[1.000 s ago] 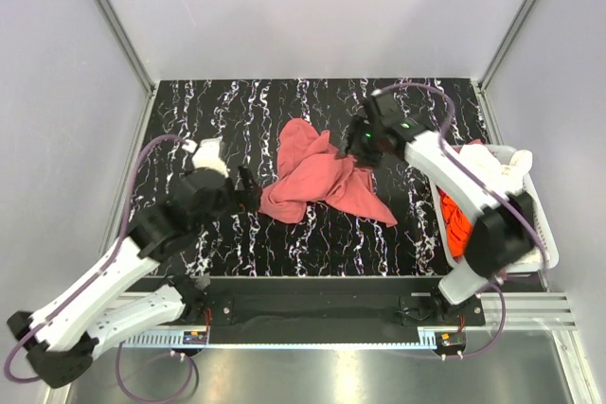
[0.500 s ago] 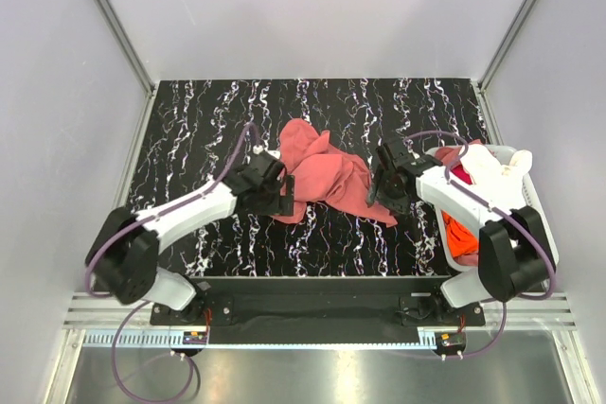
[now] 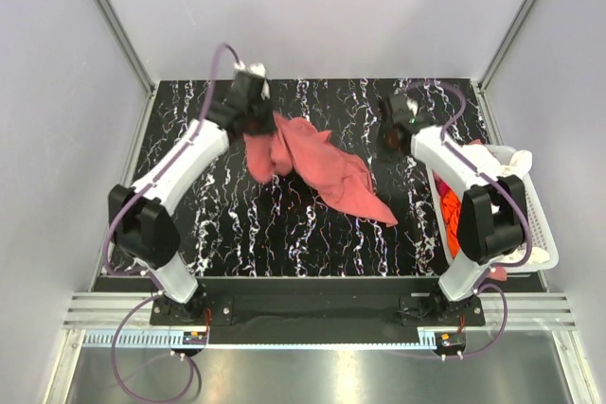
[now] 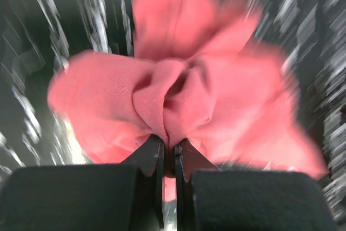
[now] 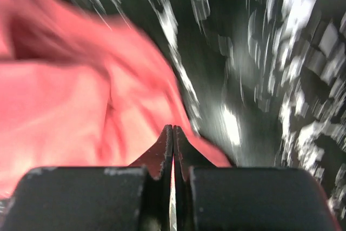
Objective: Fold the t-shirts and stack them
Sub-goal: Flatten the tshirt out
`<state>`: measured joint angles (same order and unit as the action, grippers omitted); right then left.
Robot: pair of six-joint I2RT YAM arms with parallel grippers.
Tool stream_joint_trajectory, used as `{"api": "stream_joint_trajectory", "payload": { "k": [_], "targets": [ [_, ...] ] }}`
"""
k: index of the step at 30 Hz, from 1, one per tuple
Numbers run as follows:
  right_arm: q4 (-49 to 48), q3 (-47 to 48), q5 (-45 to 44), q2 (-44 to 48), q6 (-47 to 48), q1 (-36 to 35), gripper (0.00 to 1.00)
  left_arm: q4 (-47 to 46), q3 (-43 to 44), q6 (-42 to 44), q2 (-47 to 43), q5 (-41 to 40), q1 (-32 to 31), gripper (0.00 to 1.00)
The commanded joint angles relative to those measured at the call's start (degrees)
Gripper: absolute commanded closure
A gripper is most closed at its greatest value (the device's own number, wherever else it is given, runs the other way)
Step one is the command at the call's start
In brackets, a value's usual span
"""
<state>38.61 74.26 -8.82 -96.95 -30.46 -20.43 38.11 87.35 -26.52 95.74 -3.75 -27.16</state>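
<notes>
A salmon-pink t-shirt (image 3: pixel 322 169) lies crumpled across the middle of the black marbled table (image 3: pixel 208 224). My left gripper (image 3: pixel 254 123) is at the shirt's far left end and is shut on a bunched fold of it. In the left wrist view the t-shirt (image 4: pixel 178 90) puffs out just beyond the closed left gripper (image 4: pixel 168 142). My right gripper (image 3: pixel 388 134) hovers to the right of the shirt, apart from it. In the right wrist view the right gripper (image 5: pixel 173 128) is shut with nothing between its fingers, the pink t-shirt (image 5: pixel 70 117) beneath and to the left.
A white slatted basket (image 3: pixel 544 234) stands at the table's right edge with an orange t-shirt (image 3: pixel 457 226) and other cloth in it. Grey walls close in the table on three sides.
My left gripper swung from the shirt's near left edge to the far left, shut on the cloth and drew it that way. My right gripper moved to the right and shut.
</notes>
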Motion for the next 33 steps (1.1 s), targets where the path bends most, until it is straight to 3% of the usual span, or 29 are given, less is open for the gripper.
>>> {"api": "stream_joint_trajectory", "payload": {
  "k": [1, 3, 4, 5, 8, 10, 14, 17, 21, 26, 33],
  "targets": [
    [2.9, 12.9, -4.8, 1.5, 4.4, 1.2, 1.00, 3.2, 10.1, 2.5, -1.3, 2.6, 3.2, 1.00],
    [2.4, 14.9, 1.5, 1.2, 6.3, 1.2, 0.98, 3.4, 8.5, 2.4, -1.8, 3.5, 3.8, 1.00],
    [2.3, 14.9, 5.2, 0.7, 7.6, 1.2, 0.88, 3.3, 7.2, 2.4, -1.9, 3.4, 4.2, 1.00],
    [2.3, 14.2, 8.3, 0.2, 8.8, 1.3, 0.67, 3.1, 5.8, 2.3, -1.9, 3.5, 4.3, 1.00],
    [-1.1, 7.3, 16.9, -0.7, 11.1, 1.3, 0.49, 2.3, 0.8, 2.8, -1.6, 3.0, 5.6, 1.00],
    [-2.2, 3.3, 19.4, -2.2, 11.9, 1.3, 0.46, 2.0, -2.2, 2.6, -1.8, 1.7, 7.2, 1.00],
    [-5.8, -0.5, 24.6, -4.6, 11.3, 1.0, 0.46, 0.3, -6.1, 2.4, -2.8, 2.9, 9.8, 1.00],
    [-8.7, -5.5, 24.5, -3.1, 9.1, 0.8, 0.52, 0.0, -8.2, 2.6, -2.8, 3.0, 9.9, 1.00],
    [-13.6, -9.9, 22.6, -1.5, 9.5, 0.8, 0.53, -0.2, -10.5, 3.4, -2.8, 1.4, 10.1, 1.00],
    [-17.0, -6.1, 22.6, -4.7, 12.4, 0.8, 0.69, -0.5, -11.9, 4.5, -3.4, -0.4, 10.8, 1.00],
    [-16.5, -2.6, 23.4, -7.8, 13.5, 0.8, 0.68, -0.3, -12.4, 5.3, -2.7, -1.5, 12.6, 1.00]
  ]
}}
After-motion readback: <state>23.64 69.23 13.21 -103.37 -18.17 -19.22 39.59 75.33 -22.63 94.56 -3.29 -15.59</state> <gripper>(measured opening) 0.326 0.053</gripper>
